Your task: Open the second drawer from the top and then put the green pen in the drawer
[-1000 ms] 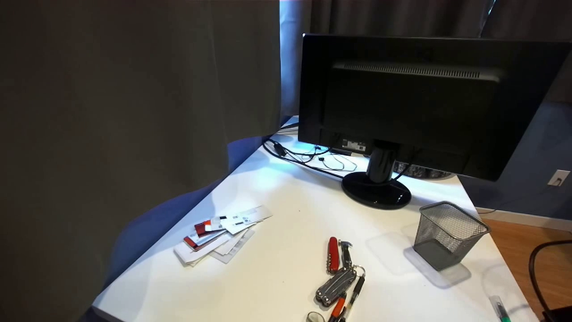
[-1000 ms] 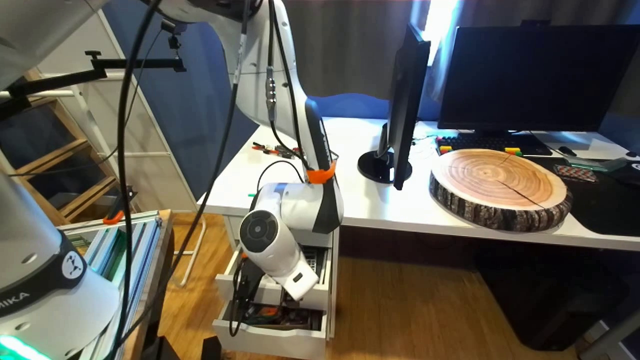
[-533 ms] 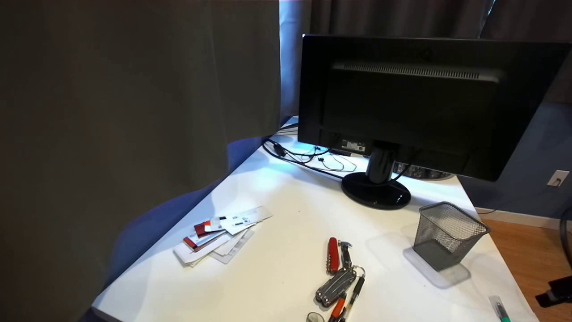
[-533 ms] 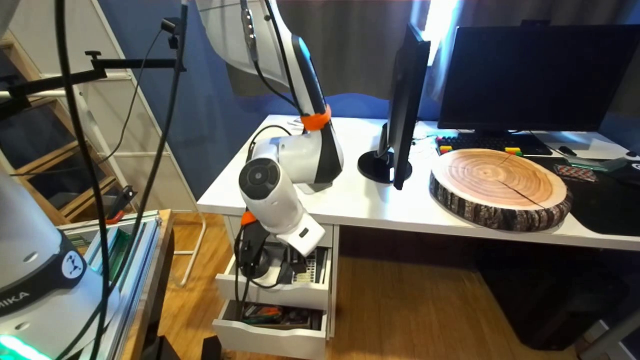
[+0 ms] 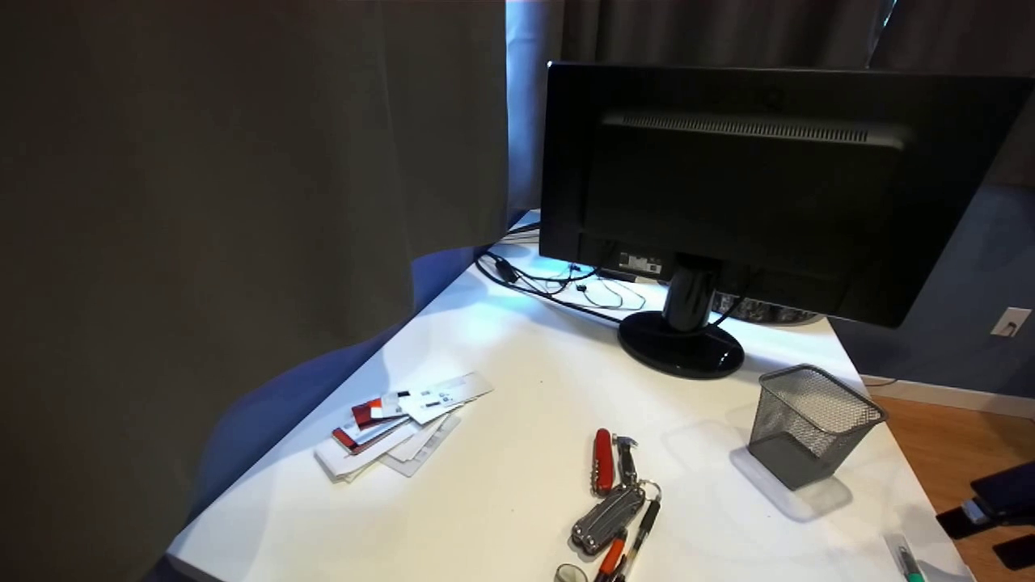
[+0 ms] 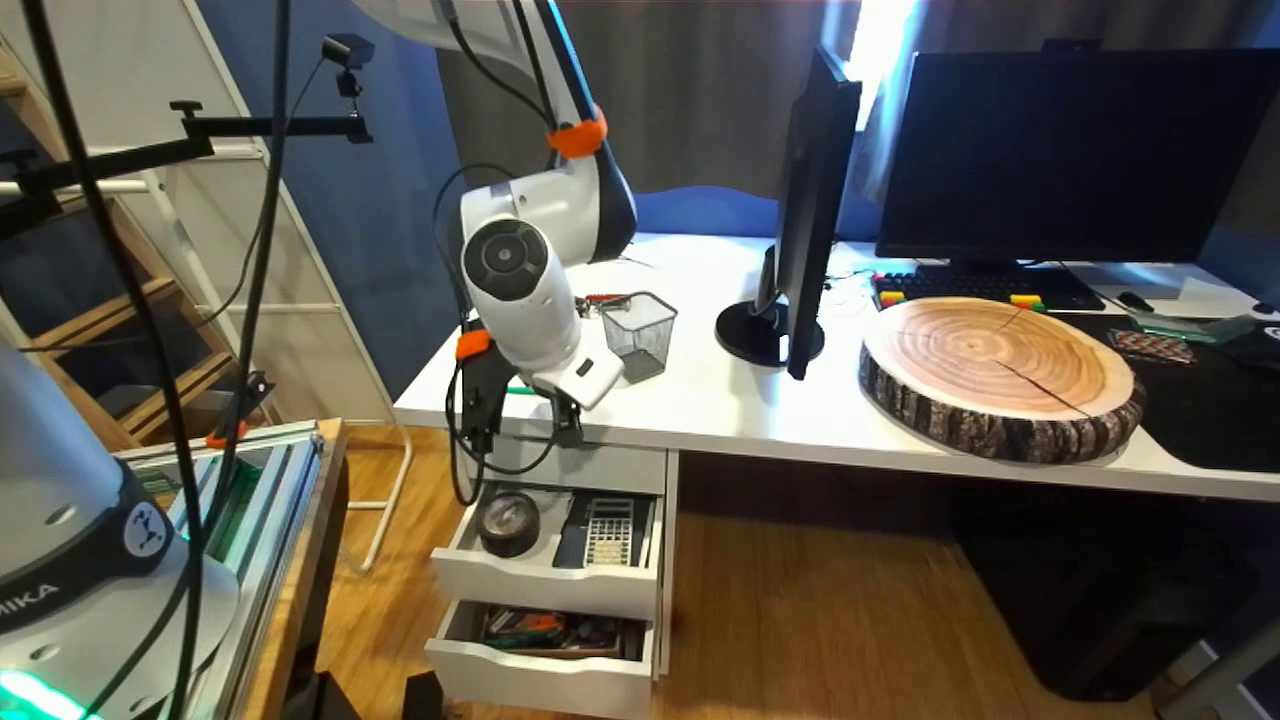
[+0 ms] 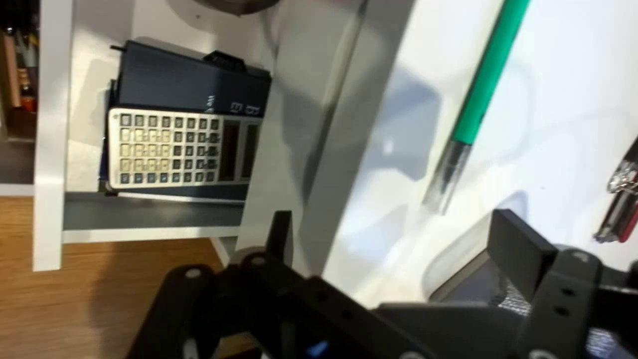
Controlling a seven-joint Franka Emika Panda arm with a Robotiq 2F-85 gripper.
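Note:
The green pen (image 7: pixel 486 89) lies on the white desk near its edge. It shows in both exterior views, at the lower right corner (image 5: pixel 907 559) and partly behind my arm (image 6: pixel 520 390). The second drawer (image 6: pixel 545 583) stands open, with its contents showing in the wrist view (image 7: pixel 52 124). My gripper (image 7: pixel 398 239) is open and empty. In an exterior view my gripper (image 6: pixel 568 402) hangs at the desk's front edge above the open drawer. Its fingertips (image 5: pixel 988 540) also show at the right edge of an exterior view. The pen lies beyond the fingertips, not between them.
The drawer holds a calculator (image 7: pixel 169 149) and a round dark object (image 6: pixel 508 523). A lower drawer (image 6: pixel 540 680) is open too. A mesh cup (image 5: pixel 813 424) stands near the pen. Multitools (image 5: pixel 610 517), cards (image 5: pixel 396 428) and a monitor (image 5: pixel 752 194) are on the desk.
My arm has risen from the open drawers to the level of the desk top. The open gripper has come into an exterior view. The drawers and pen have not moved.

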